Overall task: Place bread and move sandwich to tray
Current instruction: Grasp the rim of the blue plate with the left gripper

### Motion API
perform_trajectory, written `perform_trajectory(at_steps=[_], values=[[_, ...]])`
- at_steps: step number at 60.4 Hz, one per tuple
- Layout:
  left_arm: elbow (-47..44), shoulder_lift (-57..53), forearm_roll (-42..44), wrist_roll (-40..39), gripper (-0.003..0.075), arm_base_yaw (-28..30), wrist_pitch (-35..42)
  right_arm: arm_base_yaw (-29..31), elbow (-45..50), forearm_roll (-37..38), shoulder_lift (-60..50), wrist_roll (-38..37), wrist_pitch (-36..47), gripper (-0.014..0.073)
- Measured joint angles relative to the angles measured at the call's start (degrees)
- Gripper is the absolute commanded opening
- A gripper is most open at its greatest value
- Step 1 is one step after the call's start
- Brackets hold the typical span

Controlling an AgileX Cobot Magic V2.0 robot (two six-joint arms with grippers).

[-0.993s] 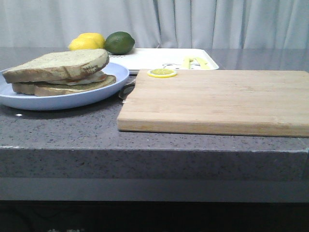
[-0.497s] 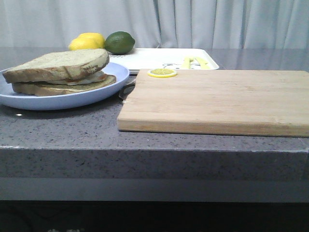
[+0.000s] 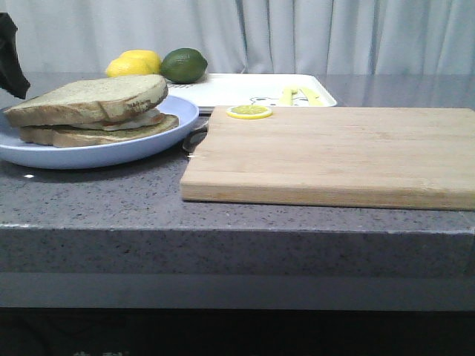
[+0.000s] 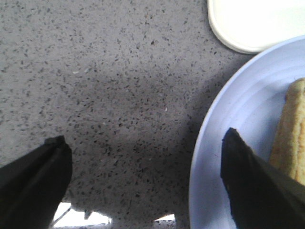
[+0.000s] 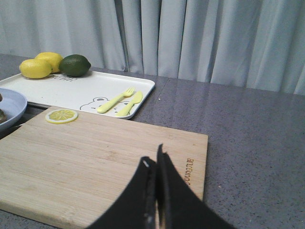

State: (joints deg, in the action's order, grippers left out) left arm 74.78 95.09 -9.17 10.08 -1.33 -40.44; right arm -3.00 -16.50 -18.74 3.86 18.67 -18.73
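The sandwich [image 3: 111, 127] lies on a round light-blue plate [image 3: 96, 154] at the table's left. The bread [image 3: 93, 98] lies as its top slice over a pale filling. Behind it stands the white tray [image 3: 245, 89], also seen in the right wrist view [image 5: 81, 90]. My left gripper [image 4: 143, 157] is open and hangs over the plate's [image 4: 214, 157] left rim, one finger [image 4: 252, 186] above the plate, the other over the counter. A dark part of the left gripper [image 3: 9, 59] shows at the front view's left edge. My right gripper [image 5: 155, 160] is shut and empty above the wooden board [image 5: 95, 162].
A light wooden board [image 3: 334, 152] fills the middle and right, with a lemon slice [image 3: 249, 112] at its far left corner. A yellow fork and knife [image 5: 119, 101] lie on the tray. Two lemons [image 3: 133, 64] and a lime [image 3: 183, 65] sit behind the plate.
A dark part of the left gripper has come into the front view at its upper left edge. The sandwich and plate have not moved.
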Motion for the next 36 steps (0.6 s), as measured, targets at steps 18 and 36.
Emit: perform_trajectory(at_steps=[18,36], values=[[0.35,2.45,-0.12,1.14,0.0619,-2.96,-0.24,0.00,0.00,0.00,0.64,0.00,0.00,-0.0077],[0.38,4.35,-0.84,1.14,0.0317,-2.96,-0.24,0.00,0.00,0.00,2.24,0.00,0.22,-0.0077]])
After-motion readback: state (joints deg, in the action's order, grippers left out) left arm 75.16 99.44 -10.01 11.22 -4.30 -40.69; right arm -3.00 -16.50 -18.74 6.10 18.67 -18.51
